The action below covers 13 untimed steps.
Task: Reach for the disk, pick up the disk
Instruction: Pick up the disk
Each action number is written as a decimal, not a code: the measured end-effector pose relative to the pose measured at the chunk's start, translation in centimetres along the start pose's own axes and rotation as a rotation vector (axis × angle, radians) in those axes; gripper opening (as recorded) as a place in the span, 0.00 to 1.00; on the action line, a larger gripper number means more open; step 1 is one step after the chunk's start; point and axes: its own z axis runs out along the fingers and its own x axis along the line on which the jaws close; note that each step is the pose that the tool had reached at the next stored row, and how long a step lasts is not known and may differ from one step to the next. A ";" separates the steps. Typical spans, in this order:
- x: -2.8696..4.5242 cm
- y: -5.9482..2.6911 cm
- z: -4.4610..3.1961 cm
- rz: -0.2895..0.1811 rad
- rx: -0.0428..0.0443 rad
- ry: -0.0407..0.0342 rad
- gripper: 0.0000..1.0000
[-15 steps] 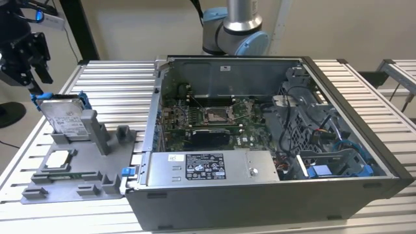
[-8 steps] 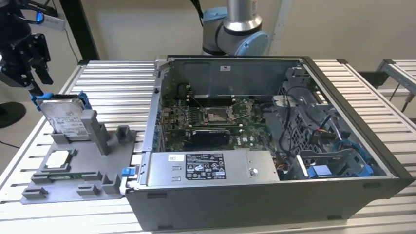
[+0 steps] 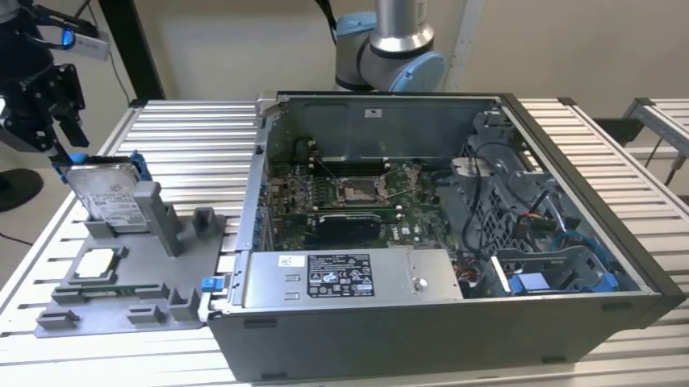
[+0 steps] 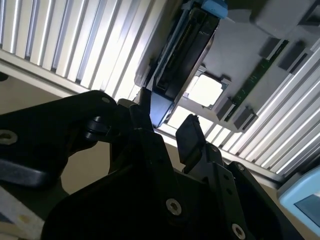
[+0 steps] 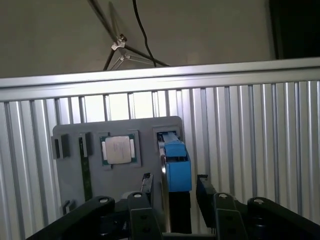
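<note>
The disk [image 3: 108, 192] stands on edge in a slot of the grey holder [image 3: 140, 278], at the left of the exterior view, on the ribbed metal surface [image 3: 183, 137]. Its labelled face is turned toward the exterior camera, and its long axis rises out of the slot toward the upper left of the frame, slightly tilted.

The gripper [image 3: 63, 139] hangs at the disk's upper end. In both wrist views the jaws are spread. The blue-bracketed end of the disk [image 5: 176, 167] lies in the gap between them (a narrow clearance shows on each side, so no contact is judged).

In the second wrist view the gripper [image 4: 167, 122] lines up with the thin edge of the disk [image 4: 180, 55]. The closing direction therefore runs across the disk's thickness.
</note>
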 end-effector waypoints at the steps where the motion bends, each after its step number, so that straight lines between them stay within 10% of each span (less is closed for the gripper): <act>1: 0.03 0.00 0.13 0.000 0.0002 0.0017 1.00; 13: -0.01 0.00 2.01 0.000 0.0008 0.0055 1.00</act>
